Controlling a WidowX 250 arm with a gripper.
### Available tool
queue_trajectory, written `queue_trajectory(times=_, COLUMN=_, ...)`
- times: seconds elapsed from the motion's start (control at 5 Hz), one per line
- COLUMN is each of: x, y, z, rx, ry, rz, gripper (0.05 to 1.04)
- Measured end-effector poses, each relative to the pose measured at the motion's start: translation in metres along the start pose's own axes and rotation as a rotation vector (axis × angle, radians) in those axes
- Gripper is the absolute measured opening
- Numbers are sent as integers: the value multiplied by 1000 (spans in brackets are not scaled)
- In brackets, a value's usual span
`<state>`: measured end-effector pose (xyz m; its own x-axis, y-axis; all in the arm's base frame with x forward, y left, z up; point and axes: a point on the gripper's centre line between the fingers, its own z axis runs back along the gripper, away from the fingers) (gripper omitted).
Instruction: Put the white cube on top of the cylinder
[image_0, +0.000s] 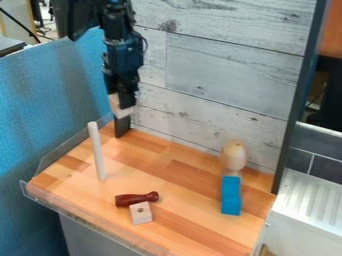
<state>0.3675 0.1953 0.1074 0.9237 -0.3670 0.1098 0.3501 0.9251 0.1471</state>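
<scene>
Camera view: above the wooden surface's (170, 175) far left corner, you see the black gripper (122, 102) closed around the white cube (120, 106). Your pale upright cylinder (97, 152) stands near the left edge. Toward the front edge lie a dark red turned piece (137, 198) and a holed block (141, 213); by the right edge, a blue block (230, 195) sits before a rounded wooden piece (234, 155).
</scene>
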Motion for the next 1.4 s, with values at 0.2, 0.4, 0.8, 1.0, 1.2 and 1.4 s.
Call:
queue_trajectory(times=0.2, x=-8, y=13, z=22, rx=-3, ry=30, rz=30, gripper=562)
queue_trajectory(times=0.4, x=-23, y=26, z=23, rx=-35, ry=36, rz=71, gripper=562)
queue_trajectory(times=0.8, x=-40, y=32, z=16, rx=-59, ry=34, rz=46, gripper=562)
queue_trajectory(times=1.0, x=-47, y=23, z=3, rx=-88, ry=54, rz=36, gripper=562)
queue_trajectory(times=1.2, x=-49, y=20, z=-2, rx=-96, ry=61, rz=33, gripper=562)
queue_trajectory(times=1.4, x=-49, y=20, z=-2, rx=-93, ry=66, rz=38, gripper=562)
